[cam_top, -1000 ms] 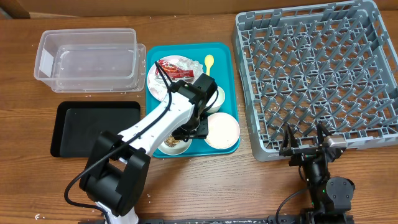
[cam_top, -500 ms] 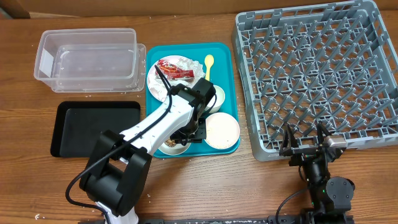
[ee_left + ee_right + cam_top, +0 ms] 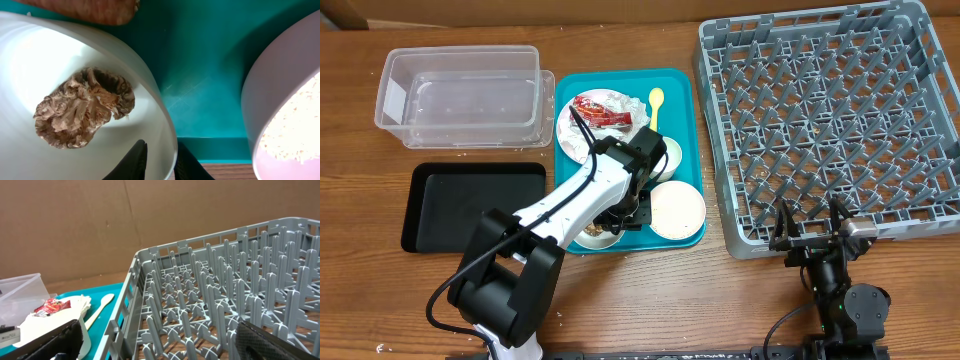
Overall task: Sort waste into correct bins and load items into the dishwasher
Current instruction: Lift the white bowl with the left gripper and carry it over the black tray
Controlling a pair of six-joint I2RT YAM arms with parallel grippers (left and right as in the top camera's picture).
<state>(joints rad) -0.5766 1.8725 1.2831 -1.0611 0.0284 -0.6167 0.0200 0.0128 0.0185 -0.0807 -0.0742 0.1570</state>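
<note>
My left gripper [image 3: 619, 221] [image 3: 160, 161] is shut on the rim of a small white bowl [image 3: 592, 240] [image 3: 30, 65], one finger inside and one outside. A brown food chunk [image 3: 82, 115] lies in that bowl. Beside it stands a second white bowl [image 3: 677, 211] [image 3: 285, 115] with rice. The round white plate [image 3: 578, 135] carries the red-and-white wrapper [image 3: 598, 108] [image 3: 50, 306] and napkins. The yellow spoon [image 3: 657, 104] [image 3: 100, 305] lies on the teal tray. My right gripper [image 3: 810, 235] [image 3: 160, 345] is open and empty at the near edge of the grey dish rack [image 3: 830, 120] [image 3: 225, 290].
All dishes sit on the teal tray [image 3: 686, 90] [image 3: 200, 60] at the middle. The clear tub [image 3: 460, 95] stands at the back left, with the black tray [image 3: 470, 205] in front of it. My left arm partly hides the small cup.
My left gripper has shifted slightly down and left onto the rim of the bowl with the brown chunk. The right arm has not moved.
</note>
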